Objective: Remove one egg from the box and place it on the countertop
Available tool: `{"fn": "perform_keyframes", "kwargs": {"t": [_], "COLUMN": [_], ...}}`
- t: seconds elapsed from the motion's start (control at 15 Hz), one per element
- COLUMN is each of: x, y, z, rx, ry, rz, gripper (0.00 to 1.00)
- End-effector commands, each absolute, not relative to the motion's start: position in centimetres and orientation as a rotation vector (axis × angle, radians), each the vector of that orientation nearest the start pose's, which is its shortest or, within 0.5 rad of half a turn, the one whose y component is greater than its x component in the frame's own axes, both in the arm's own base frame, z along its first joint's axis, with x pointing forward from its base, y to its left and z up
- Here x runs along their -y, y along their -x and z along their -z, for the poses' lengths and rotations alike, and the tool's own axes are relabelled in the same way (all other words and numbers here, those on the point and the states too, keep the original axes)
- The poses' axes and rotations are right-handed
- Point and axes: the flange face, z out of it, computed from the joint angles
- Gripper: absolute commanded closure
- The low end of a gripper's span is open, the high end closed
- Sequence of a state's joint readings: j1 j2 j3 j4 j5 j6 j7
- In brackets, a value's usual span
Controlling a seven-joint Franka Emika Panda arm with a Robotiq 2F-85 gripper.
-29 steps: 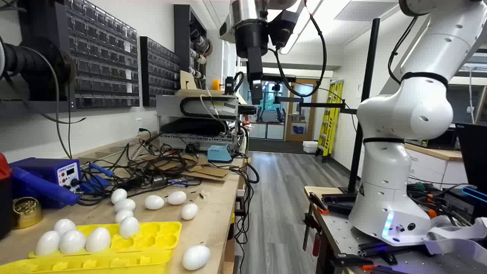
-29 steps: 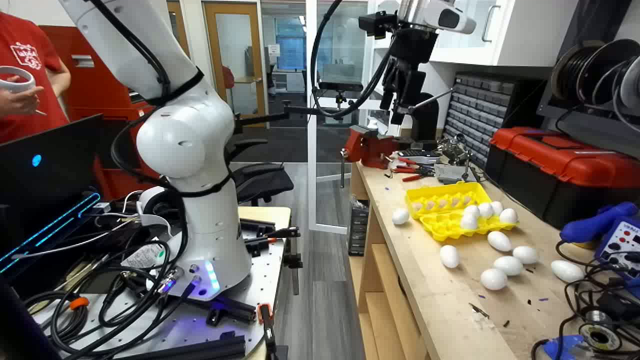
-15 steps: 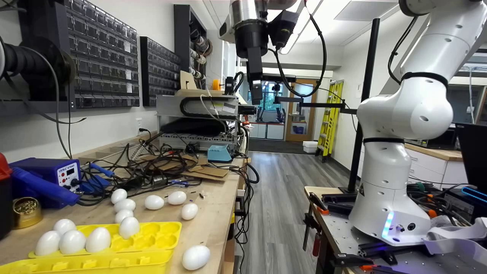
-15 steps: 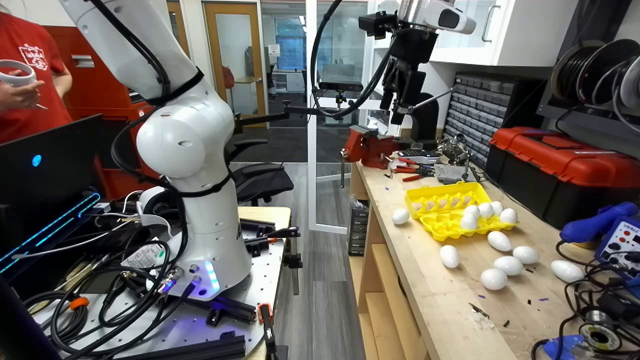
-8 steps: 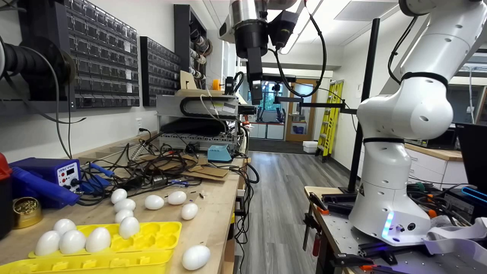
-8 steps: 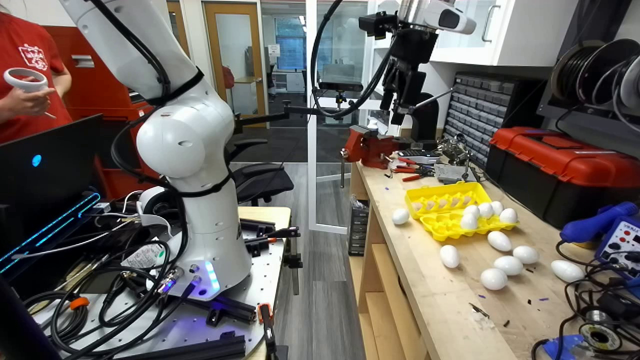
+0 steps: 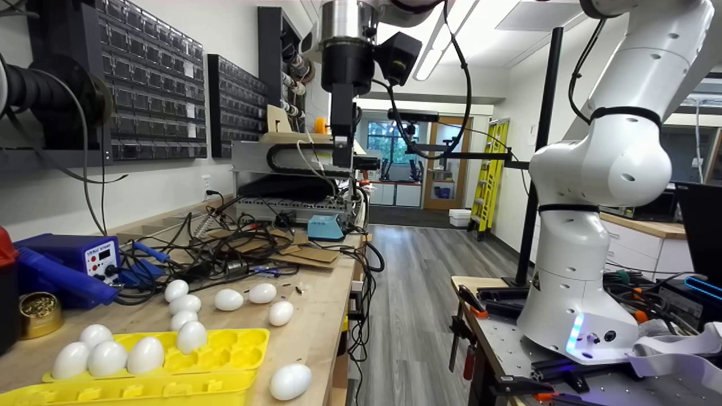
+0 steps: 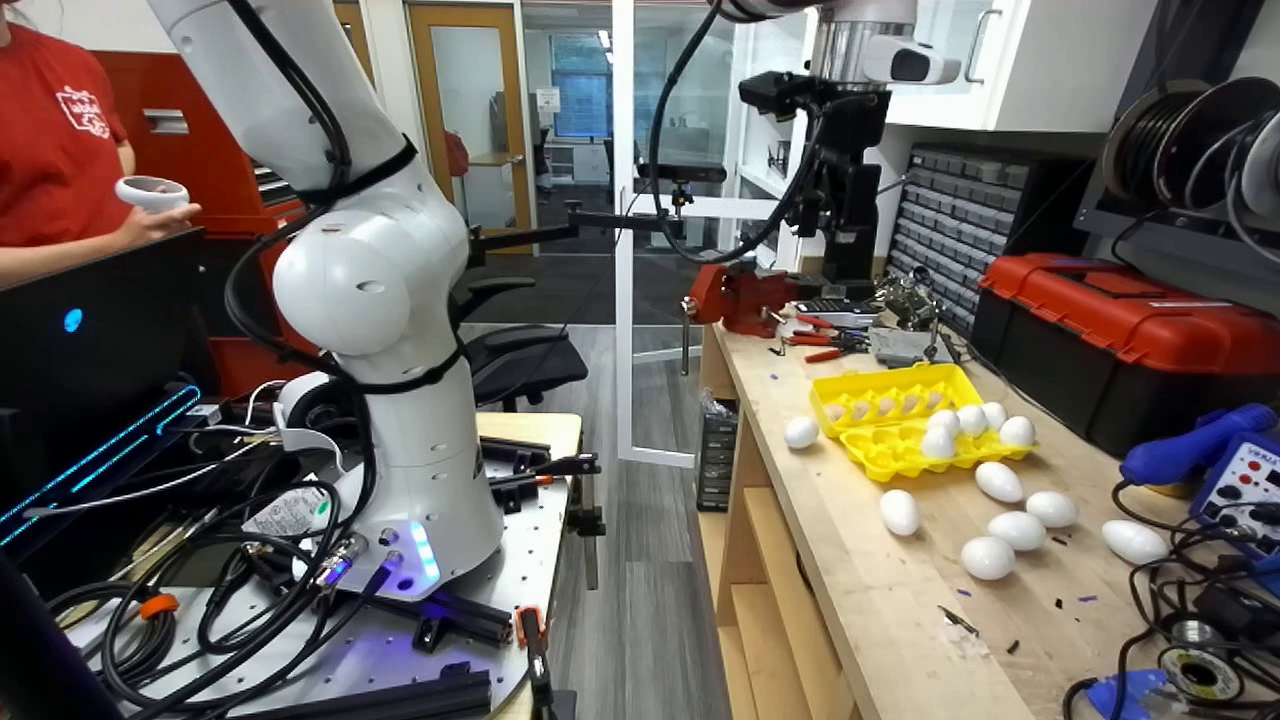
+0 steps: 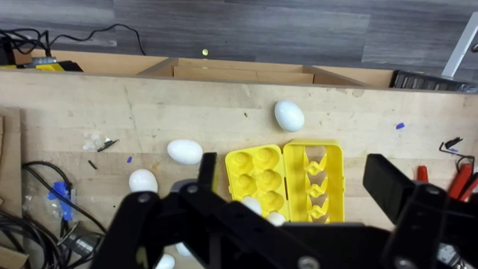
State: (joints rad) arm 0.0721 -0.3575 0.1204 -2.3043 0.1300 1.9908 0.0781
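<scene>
Yellow egg box (image 9: pixel 335 168) lying open on the wooden surface (image 9: pixel 209 112), the claw (image 9: pixel 293 170) high above with its jaws wide apart.

In the wrist view the box shows in the middle of the frame, between the jaws, partly hidden by the claw. Several white eggs (image 8: pixel 970 420) sit in its cups, and loose eggs (image 8: pixel 899 512) are scattered over the surface around it; a single egg (image 9: pixel 289 116) lies near the box, at the upper middle of the wrist view. In both exterior views the claw points down in the upper part of the frame, well apart from box and eggs. At the right of an exterior view stands a red and black toolbox (image 8: pixel 1130 340), and at the upper left a red-shirted person (image 8: pixel 55 160) holds a white controller (image 8: pixel 150 192).
</scene>
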Motion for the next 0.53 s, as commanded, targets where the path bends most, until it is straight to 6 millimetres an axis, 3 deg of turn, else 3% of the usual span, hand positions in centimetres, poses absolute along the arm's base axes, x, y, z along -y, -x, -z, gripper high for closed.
{"fn": "perform_keyframes", "kwargs": {"t": [0.0, 0.27, 0.47], "x": [-12.7, -15.1, -16.1], "y": [-46.4, -49.6, -51.9], "z": [-46.6, -44.1, -43.4], "rx": [0.041, 0.041, 0.036], "ry": [3.092, 3.132, 3.166], "rz": [0.154, 0.263, 0.332], "gripper": [0.0, 0.0, 0.0]}}
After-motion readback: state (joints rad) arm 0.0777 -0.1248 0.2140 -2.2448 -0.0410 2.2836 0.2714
